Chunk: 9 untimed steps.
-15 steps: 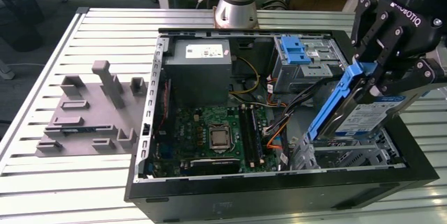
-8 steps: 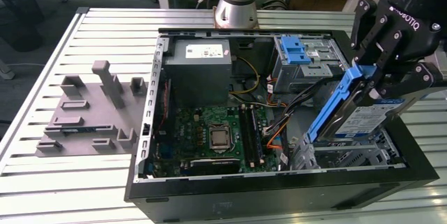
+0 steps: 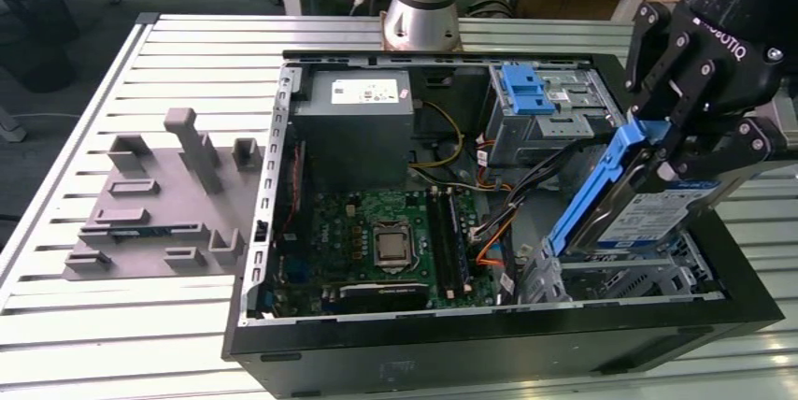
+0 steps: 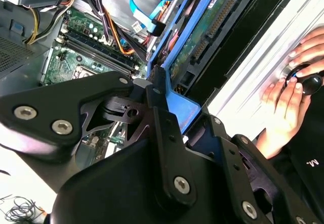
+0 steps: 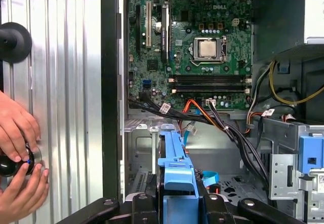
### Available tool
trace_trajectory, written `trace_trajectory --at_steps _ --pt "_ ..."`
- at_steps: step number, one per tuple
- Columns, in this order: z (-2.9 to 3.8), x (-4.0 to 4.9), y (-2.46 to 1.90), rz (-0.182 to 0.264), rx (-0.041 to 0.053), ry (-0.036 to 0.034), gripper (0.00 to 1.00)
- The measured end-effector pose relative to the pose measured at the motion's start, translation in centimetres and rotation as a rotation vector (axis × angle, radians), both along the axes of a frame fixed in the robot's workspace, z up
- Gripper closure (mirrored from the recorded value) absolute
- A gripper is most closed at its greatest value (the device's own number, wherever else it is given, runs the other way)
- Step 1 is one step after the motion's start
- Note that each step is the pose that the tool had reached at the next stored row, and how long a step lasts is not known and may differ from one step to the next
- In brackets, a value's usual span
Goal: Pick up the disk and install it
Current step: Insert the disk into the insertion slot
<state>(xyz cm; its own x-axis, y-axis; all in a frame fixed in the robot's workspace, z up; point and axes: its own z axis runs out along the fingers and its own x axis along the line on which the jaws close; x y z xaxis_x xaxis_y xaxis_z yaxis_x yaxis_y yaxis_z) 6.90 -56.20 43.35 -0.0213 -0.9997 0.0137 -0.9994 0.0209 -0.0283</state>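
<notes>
In the exterior view the tool (image 3: 705, 159) is seen clamped on the disk (image 3: 648, 218), which is held tilted just above the bay (image 3: 623, 283) directly below the tool, inside the case (image 3: 499, 349). Cables (image 3: 548, 164) are draped just beside the disk's lower edge, so they could be snagged or pinched if it is lowered as it hangs. With that tilt, the bracket (image 3: 596, 185) could be jammed against the bay's rim and the disk twisted in the grip.

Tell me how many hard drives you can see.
1: the disk, clamped in the gripper, tilted above the open computer case at the exterior view's right. Others could be hidden inside the drive cage.
</notes>
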Motion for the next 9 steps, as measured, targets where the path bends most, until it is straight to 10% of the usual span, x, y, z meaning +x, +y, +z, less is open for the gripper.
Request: trace_trajectory --at_steps 9 --pt "-0.70 0.00 -0.01 0.000 0.0001 -0.0008 0.64"
